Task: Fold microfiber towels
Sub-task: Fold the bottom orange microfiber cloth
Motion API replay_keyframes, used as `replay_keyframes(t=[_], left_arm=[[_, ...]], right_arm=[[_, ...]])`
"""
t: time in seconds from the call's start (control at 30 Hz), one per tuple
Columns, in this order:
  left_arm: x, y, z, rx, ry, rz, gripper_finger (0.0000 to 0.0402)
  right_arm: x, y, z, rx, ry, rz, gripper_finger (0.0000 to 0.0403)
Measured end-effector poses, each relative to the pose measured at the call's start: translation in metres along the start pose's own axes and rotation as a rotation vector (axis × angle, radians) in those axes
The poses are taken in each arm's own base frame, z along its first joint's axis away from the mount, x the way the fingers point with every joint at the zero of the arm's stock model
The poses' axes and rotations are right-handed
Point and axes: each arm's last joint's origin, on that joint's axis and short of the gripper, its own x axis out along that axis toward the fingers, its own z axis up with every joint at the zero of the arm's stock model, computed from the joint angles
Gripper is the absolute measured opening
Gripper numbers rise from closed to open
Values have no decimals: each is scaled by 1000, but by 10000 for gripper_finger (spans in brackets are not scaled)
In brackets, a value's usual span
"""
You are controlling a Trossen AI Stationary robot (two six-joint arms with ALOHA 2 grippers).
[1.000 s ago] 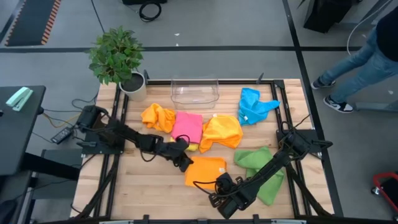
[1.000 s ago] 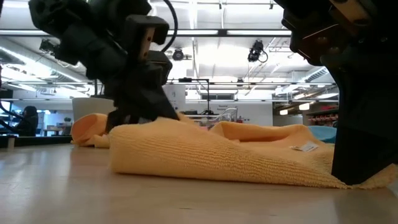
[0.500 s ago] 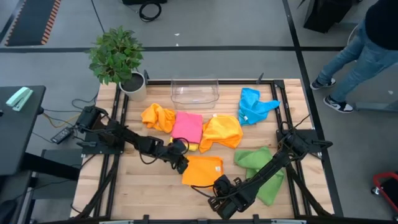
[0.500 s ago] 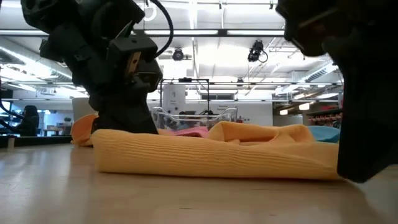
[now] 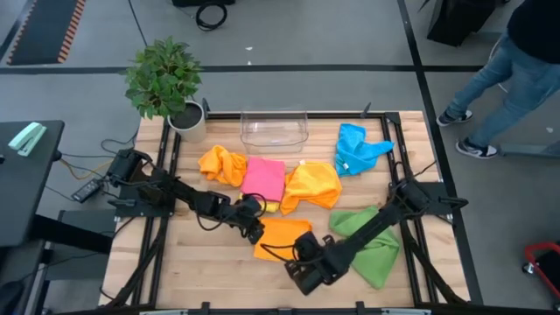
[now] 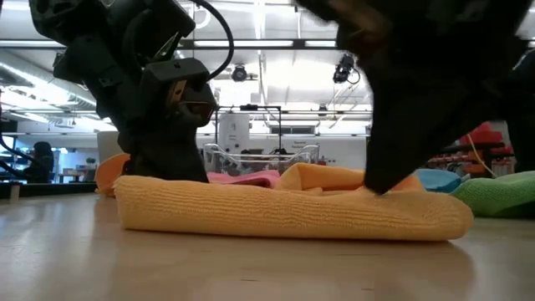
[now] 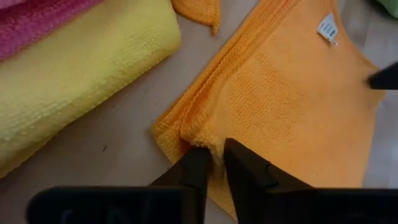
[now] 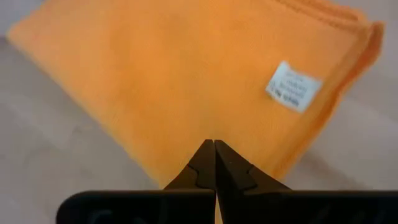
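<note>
An orange towel lies folded flat near the table's front, its white tag on top. My left gripper is at its left corner with the fingers a narrow gap apart. My right gripper is shut, its tips over the towel's right part. Behind it lie a second orange towel, a bunched orange one, a pink one on a yellow one, a blue one and a green one. My left gripper has the puckered corner of the folded orange towel in the narrow gap between its fingers, coming from the table's left and slanting down. The towel lies flat on the table. I cannot tell whether my right gripper's shut tips touch the towel's top.
A clear plastic bin stands at the far edge, with a potted plant at the far left corner. A person stands beyond the table's right side. Bare wood shows along the near left.
The orange towel, humped and slanting a second ago, now lies as a flat, even folded band. My right gripper has left the towel's near right end, rising and moving toward the far edge and left over the towel.
</note>
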Motion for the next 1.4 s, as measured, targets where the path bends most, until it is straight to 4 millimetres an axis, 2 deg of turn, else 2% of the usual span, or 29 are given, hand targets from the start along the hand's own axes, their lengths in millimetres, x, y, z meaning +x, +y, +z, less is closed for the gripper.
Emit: replay_keyframes(t=[0.17,0.3,0.4,0.53,0.67,0.8,0.9,1.07,1.23,1.4], left_arm=[[0,2,-1,1,13,17,129],[-8,4,10,-15,76,-48,186],[-22,0,24,-6,90,-143,219],[-44,-4,35,-16,51,-177,236],[-63,-13,37,2,-6,-208,231],[-70,-38,15,92,-37,-291,217],[-61,-52,-9,164,-33,-326,205],[-29,-56,-39,212,-3,-330,182],[-3,-47,-52,187,28,-294,158],[2,-39,-61,163,120,-226,131]], right_arm=[[9,-4,5,10,22,-14,3],[14,-9,5,5,20,-35,3],[21,-14,2,13,23,-30,3],[23,-17,1,17,21,-22,3],[24,-17,1,17,19,-24,4],[24,-17,2,19,19,-26,4],[25,-17,3,20,18,-27,4],[27,-17,8,20,4,-27,4],[30,-17,11,16,-1,-28,4],[30,-17,11,6,0,-27,4]])
